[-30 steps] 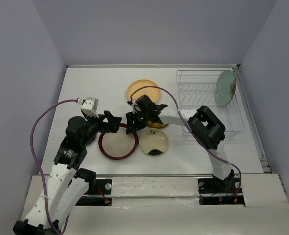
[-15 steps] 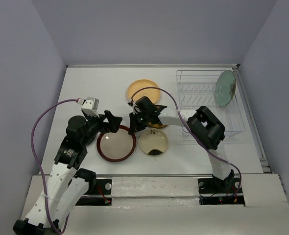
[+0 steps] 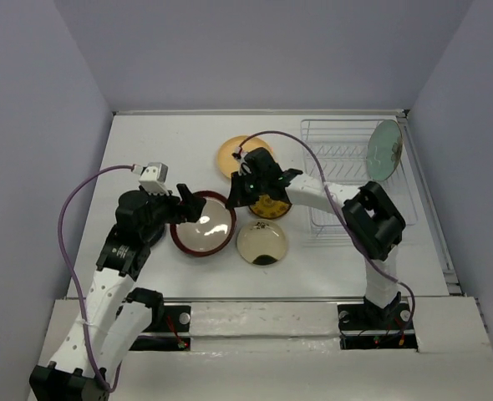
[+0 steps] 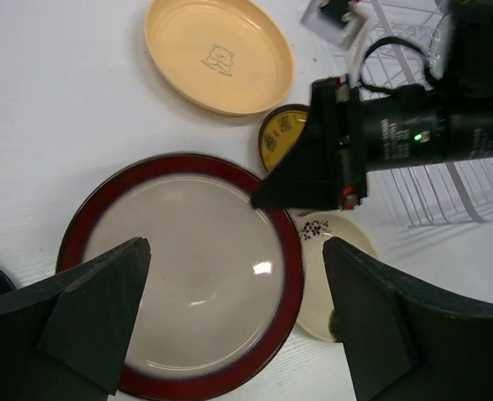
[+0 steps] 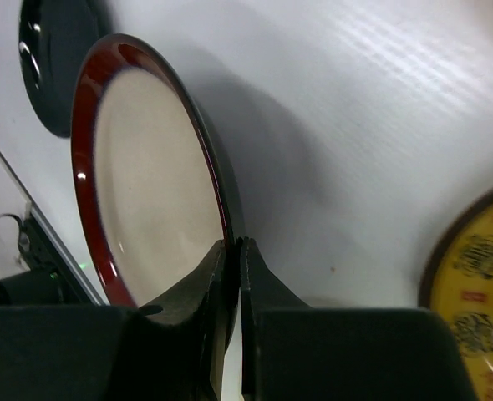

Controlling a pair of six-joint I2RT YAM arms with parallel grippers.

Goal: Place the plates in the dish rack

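- Right gripper is clamped on the red-rimmed plate. In the right wrist view the two fingers are pinched tight across the thin rim, one above and one below.
- The grip is on the rim edge that faces the dish rack. Probably chosen because a flat plate gives nothing else to pinch, and that edge is closest for the arm reaching out from the rack side.
- The plate looks tipped, with its rack-side edge up and a shadow on the table beneath it. Its far edge seems to rest low, away from the rack.
- Left gripper has its jaws spread wide and holds nothing. It hovers over the plate's edge farthest from the rack. My read is that it is there as a backstop so the plate does not slide while being tilted, though I cannot tell whether it touches.
- The pale green plate stands upright between dividers at the rack's far right end, the only one loaded.
- Left of the rack and lying flat are the orange-yellow plate by its far corner, the small brown-and-gold plate just beside its near-left corner, and the cream plate nearer than that.
- Judgement: this is an early stage, with five plates to go, counting the dark one at the left. Next, the held plate needs lifting clear of the small patterned plate and turning on edge to slot in.
- Risk: a narrow rim pinch may let the plate swing or slip.
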